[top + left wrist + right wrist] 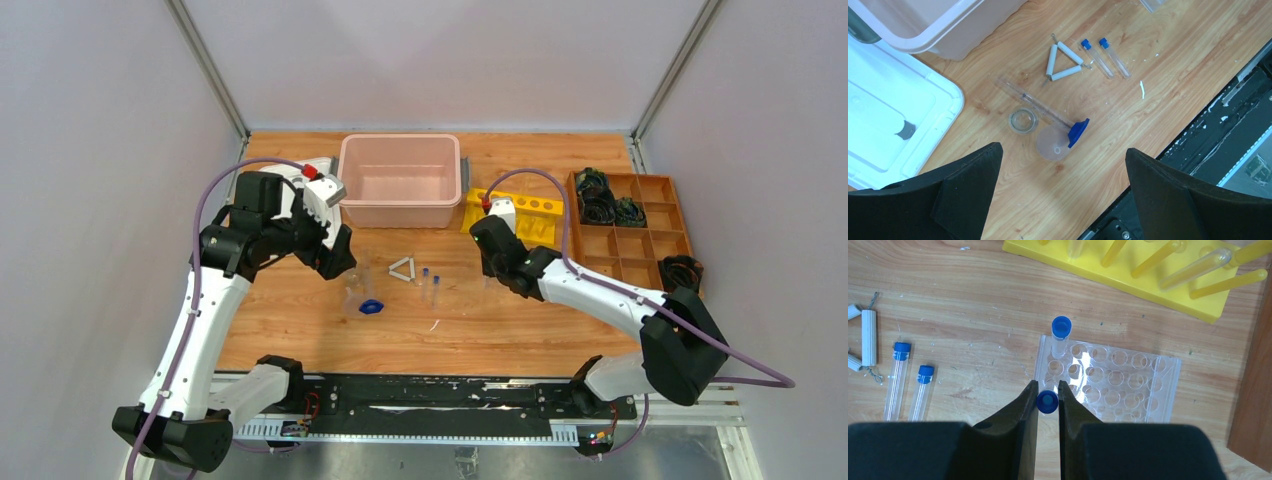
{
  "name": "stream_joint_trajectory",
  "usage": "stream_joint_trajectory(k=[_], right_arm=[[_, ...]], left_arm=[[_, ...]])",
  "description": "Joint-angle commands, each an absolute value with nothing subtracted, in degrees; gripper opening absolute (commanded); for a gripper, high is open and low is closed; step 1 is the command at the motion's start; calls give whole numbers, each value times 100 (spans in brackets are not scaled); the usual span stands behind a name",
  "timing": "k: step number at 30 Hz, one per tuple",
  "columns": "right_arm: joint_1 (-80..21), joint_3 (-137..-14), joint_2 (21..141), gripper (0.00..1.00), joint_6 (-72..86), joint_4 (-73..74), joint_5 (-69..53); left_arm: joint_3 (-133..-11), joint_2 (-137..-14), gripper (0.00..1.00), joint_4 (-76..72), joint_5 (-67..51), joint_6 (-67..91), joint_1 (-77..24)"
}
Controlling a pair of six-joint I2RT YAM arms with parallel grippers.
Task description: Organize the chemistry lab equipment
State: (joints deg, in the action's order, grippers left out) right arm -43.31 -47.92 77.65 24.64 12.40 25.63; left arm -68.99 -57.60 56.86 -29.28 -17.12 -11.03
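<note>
While one tube (1060, 332) stands in the rack (1120, 385), right gripper (1047, 390) clamps a second tube (1047, 403); two tubes (898, 375), triangle (1063, 61), beakers (1023, 120) lie on desk (1168, 55); left gripper (1062, 150) released, empty.

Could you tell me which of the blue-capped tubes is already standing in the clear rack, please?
The tube at the clear rack's far-left corner, standing free. A second tube is pinched in the right gripper; two others lie flat.

Evenly lit, a light-grained wooden table (480, 335) sits enclosed by plain pale walls (430, 60) behind it and at both its sides, with slim metal posts (208, 68) at its far corners and seemingly a grey metal surface (400, 455) beyond its near edge.
</note>
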Motion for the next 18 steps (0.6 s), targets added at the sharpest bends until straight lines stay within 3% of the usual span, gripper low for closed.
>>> stream_joint_trajectory(k=[1,10,15,18], right_arm=[[-4219,-4728,7836,0,2651,1173,2677],[-4214,-4654,7760,0,2896,1274,2576],[-4224,-4593,7702,15,2964,1303,2393],[-4223,-4581,7624,30,3027,1368,2394]], left_arm=[[-7053,-5704,100,5643,-2900,-1723,-1116],[-7208,-5738,100,5634,-2755,-1717,-1116],[-7330,-5804,100,5635,-2745,-1674,-1116],[-7437,-5829,100,5637,-2725,-1604,-1116]])
